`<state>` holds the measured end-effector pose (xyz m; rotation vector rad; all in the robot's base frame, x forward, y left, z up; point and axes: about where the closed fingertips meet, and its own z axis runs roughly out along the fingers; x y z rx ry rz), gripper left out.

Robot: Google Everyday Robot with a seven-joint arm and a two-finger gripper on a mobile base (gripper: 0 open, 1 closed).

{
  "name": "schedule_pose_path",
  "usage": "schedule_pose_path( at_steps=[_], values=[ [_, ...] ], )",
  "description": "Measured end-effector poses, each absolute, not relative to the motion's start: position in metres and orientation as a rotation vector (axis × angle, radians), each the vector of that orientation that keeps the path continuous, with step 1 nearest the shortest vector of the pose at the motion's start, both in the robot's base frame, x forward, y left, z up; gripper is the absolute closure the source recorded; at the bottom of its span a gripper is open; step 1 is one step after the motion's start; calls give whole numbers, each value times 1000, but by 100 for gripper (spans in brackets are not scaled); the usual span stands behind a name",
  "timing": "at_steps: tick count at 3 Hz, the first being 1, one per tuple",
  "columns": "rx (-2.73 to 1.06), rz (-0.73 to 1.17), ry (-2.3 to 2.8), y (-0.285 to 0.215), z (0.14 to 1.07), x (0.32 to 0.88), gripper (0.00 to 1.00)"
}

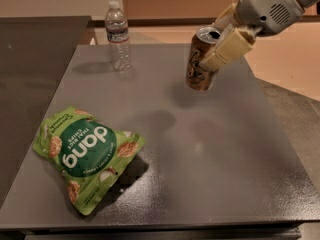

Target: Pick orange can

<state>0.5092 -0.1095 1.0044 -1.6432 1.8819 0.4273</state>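
Note:
The orange can [199,61] is orange-brown with a silver top and a pale patch with dark script. It hangs in the air above the grey table [200,149], tilted slightly, with its shadow on the tabletop below. My gripper [220,41] reaches in from the upper right and is shut on the can, with one cream finger [225,49] across its right side and the other behind its top rim.
A clear plastic water bottle [118,35] stands at the table's far left. A green "dang" snack bag [85,156] lies at the front left. The table's right edge borders a lower grey surface [300,119].

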Motion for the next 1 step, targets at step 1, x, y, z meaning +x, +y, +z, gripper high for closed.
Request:
schedule_pose_path(
  at_steps=[1],
  values=[
    [-1643,427,1882,-109,1004,509,100]
  ],
)
